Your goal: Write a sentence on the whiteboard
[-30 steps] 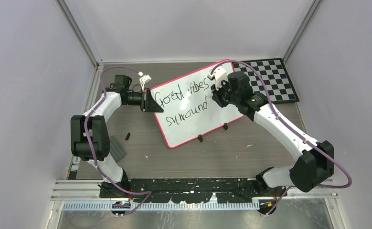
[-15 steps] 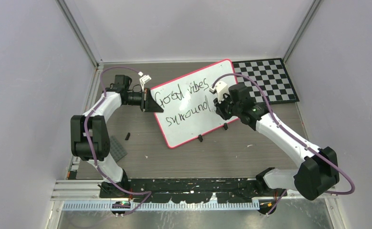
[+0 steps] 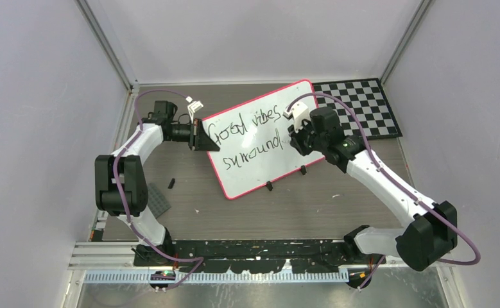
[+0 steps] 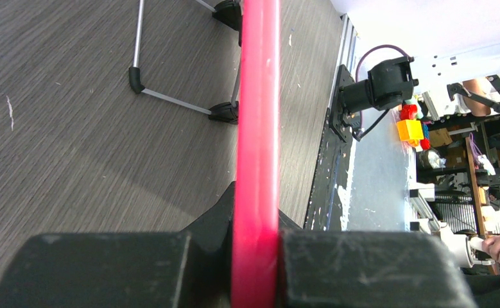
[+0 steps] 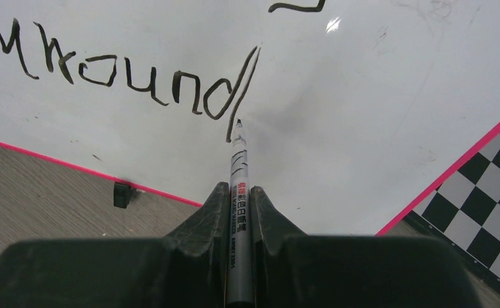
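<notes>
Woodgrain surface (image 3: 298, 212) carries everything you are working with. Your whiteboard (image 3: 250, 176) sits toward the far edge, about midway between the left and right edges and turned at an angle, with its far right corner reaching the checkerboard mat (image 3: 372, 109) in the far right corner. Two small black clip feet (image 3: 269, 186) show along its near rim.

Your left arm (image 3: 141, 141) reaches in from the left edge, and the left jaws are clamped together on the board's red rim at its left side; the left wrist view shows the rim pinched between them. Your right arm (image 3: 379, 179) stretches from the near right corner over the board's right half. The right jaws are closed on a marker (image 5: 241, 186), which points away from the wrist toward the board.

You can read the sentence (image 3: 244, 131) in two black lines, roughly "Good vibes" above "surround". The marker tip sits just beside the lower end of the last letter's long stroke (image 5: 242, 90); you cannot tell whether it touches the board.

Near the left edge lie a grey plate (image 3: 158, 200) and a small black piece (image 3: 171, 183).
</notes>
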Available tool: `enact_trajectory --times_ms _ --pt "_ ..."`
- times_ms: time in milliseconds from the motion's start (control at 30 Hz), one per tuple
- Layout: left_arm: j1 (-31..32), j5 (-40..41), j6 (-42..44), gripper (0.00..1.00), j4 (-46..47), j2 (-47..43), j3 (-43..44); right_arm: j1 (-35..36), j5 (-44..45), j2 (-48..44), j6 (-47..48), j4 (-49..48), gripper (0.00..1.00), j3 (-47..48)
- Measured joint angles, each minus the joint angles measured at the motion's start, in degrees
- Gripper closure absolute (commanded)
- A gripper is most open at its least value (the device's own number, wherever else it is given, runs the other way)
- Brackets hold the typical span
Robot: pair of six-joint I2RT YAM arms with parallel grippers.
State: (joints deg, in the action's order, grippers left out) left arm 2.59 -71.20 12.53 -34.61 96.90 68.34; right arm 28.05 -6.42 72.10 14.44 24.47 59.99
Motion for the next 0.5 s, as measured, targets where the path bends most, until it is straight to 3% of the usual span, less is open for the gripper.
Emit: enact_trajectory --times_ms 500 --pt "-0.02 0.09 -0.11 1.0 -0.13 0.02 0.0 0.02 2.93 2.6 1.07 -0.87 1.0 1.05"
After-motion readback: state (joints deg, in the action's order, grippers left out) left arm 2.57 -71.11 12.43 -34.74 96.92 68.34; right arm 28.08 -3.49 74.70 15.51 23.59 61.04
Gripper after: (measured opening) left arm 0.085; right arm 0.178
